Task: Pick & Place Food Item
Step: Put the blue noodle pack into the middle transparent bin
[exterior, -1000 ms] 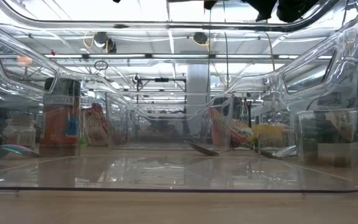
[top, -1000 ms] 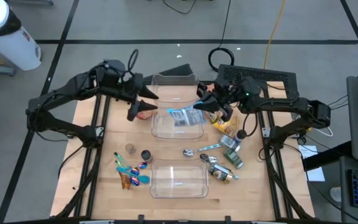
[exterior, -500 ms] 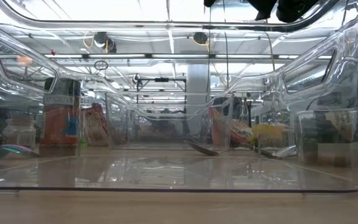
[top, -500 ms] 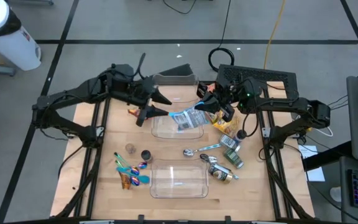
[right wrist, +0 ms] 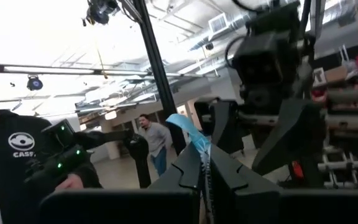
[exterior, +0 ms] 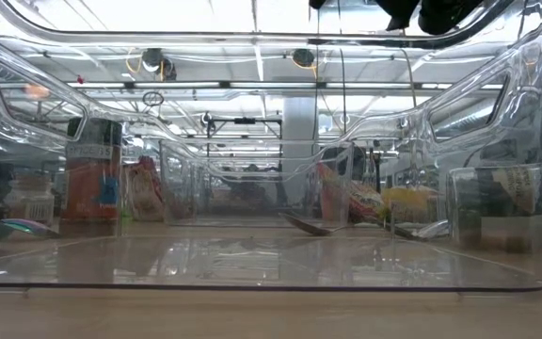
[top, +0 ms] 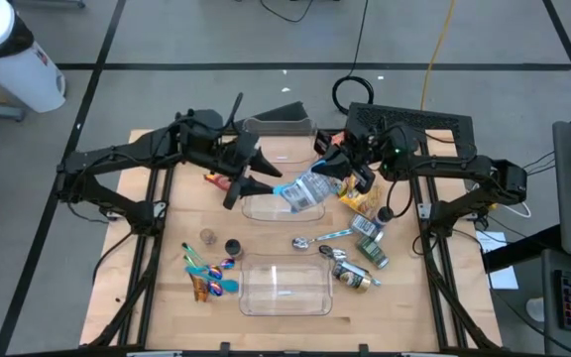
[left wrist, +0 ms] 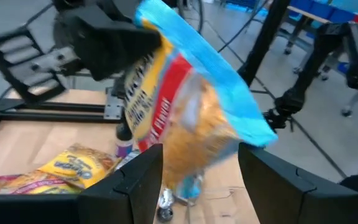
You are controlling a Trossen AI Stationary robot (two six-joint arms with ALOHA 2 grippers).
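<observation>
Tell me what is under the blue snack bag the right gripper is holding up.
The blue snack bag, pinched by the shut right gripper, hangs over the far clear container. The open left gripper sits beside it. The container floor beneath the bag is hidden.

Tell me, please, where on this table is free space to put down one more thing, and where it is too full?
The near clear tub is empty. Bare wood lies left of the far clear tub, and the table's near-left corner is open. It is crowded right of the tubs: spoon, cans and packets. The right gripper holds a snack bag above the far tub, with the left gripper open beside it.
</observation>
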